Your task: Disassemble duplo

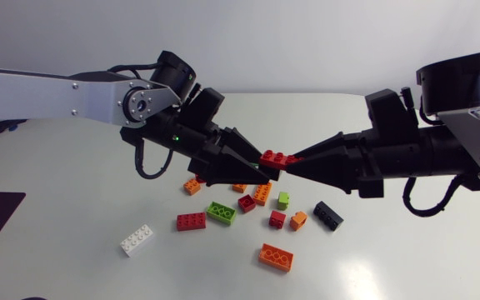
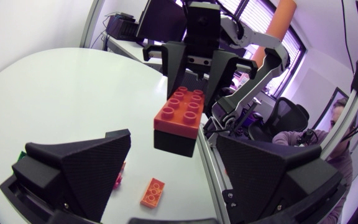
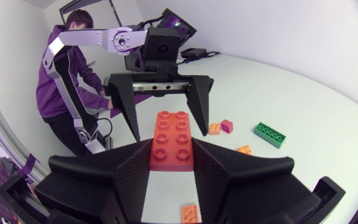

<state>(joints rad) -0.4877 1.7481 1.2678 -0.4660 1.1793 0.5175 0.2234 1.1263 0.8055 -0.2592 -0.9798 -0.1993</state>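
Left arm (image 1: 48, 92): silver-grey screwed link, black joints, green light (image 1: 174, 138), looped black cable (image 1: 146, 169); right arm (image 1: 440, 146): black housings, looped cable (image 1: 427, 204); both carried matte black wedge fingers (image 1: 240, 150).

- Brick stack (image 1: 279, 158): held aloft over mid-table, between the two grippers.
- Left gripper (image 1: 265, 167): to the left of the stack. Its fingers stand apart on either side of the stack's near end, with gaps showing.
- Right gripper (image 1: 297, 161): to the right of the stack, its fingers clamped on the opposite end.
- Cluster of loose bricks (image 1: 262, 193): on the table (image 1: 73, 267), beneath and just in front of the stack.
- Outlier brick (image 1: 137, 239): alone, well left of the cluster.
- Long brick (image 1: 275, 257): in front of the cluster.
- End brick (image 1: 327, 215): the rightmost, under the right gripper.
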